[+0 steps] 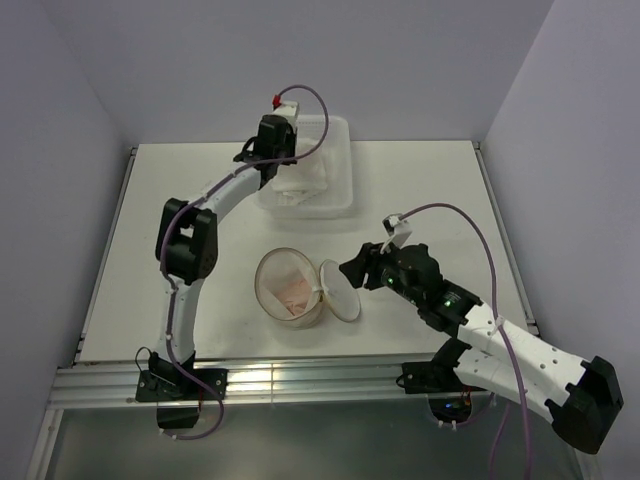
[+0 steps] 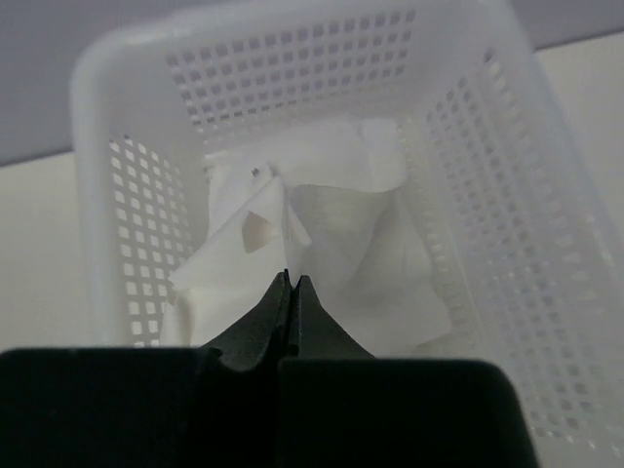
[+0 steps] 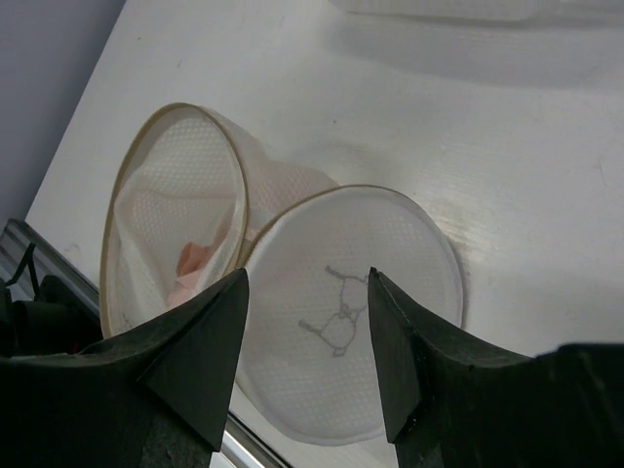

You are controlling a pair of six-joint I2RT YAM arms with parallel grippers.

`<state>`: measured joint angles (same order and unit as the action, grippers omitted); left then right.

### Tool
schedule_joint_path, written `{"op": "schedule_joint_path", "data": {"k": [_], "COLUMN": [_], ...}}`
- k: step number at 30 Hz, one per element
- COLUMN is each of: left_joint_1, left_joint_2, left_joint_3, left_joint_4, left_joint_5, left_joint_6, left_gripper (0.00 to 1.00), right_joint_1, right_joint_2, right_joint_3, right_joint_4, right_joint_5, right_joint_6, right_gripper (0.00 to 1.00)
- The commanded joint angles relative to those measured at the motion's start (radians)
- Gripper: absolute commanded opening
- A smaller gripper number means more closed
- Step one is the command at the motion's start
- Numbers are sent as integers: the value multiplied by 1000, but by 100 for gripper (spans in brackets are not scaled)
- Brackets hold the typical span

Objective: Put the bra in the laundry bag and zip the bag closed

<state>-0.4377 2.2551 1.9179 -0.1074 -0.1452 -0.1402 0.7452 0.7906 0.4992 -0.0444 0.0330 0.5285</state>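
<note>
**Bra in the basket, left hand closed over it**

The bra lies crumpled in the white perforated basket, a heap of white folds against the basket's floor and far wall. The basket stands at the far side of the bench.

The left hand reaches down into the basket with its fingers pressed together. Their tips sit right at a fold of the bra. Whether any fabric is pinched between them cannot be told.

The laundry bag sits near the middle of the bench, well apart from the basket. It is unzipped, its round rim open upward, and something peach shows at the bottom. Its round lid hangs off the bag's right side, still joined at the rim, and stands tilted up.

The right hand hovers just above that lid with its fingers spread and nothing between them.
</note>
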Motion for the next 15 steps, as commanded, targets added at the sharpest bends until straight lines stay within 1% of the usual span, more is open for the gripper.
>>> {"op": "schedule_joint_path", "data": {"k": [1,3,6,8,9,11,12,14,15], "left_joint_1": [2,4,1,2,1,1,1,1,1], "left_joint_2": [-190,-210,-268,-293,-296,-313,-325,-359,-367], "left_joint_3": [-10,16,-2,15,57,87,90,92,110], "left_joint_4": [91,66,78,63,43,6,8,5,-8], "left_joint_5": [25,29,18,9,6,19,45,78,105], "left_joint_6": [-12,-2,13,24,28,33,33,34,33], "left_gripper": [0,0,0,0,0,0,0,0,0], "right_joint_1": [-9,-13,-29,-38,-44,-62,-72,-96,-105], "right_joint_2": [9,1,9,51,71,133,151,212,257], "right_joint_3": [84,96,139,179,232,287,327,386,404], "right_joint_4": [52,52,96,126,144,165,205,233,259], "right_joint_5": [7,-4,-57,-79,-85,-111,-145,-180,-232], "right_joint_6": [-30,-32,-41,-61,-67,-102,-117,-162,-183], "right_gripper": [59,59,58,58,58,58,58,59,62]}}
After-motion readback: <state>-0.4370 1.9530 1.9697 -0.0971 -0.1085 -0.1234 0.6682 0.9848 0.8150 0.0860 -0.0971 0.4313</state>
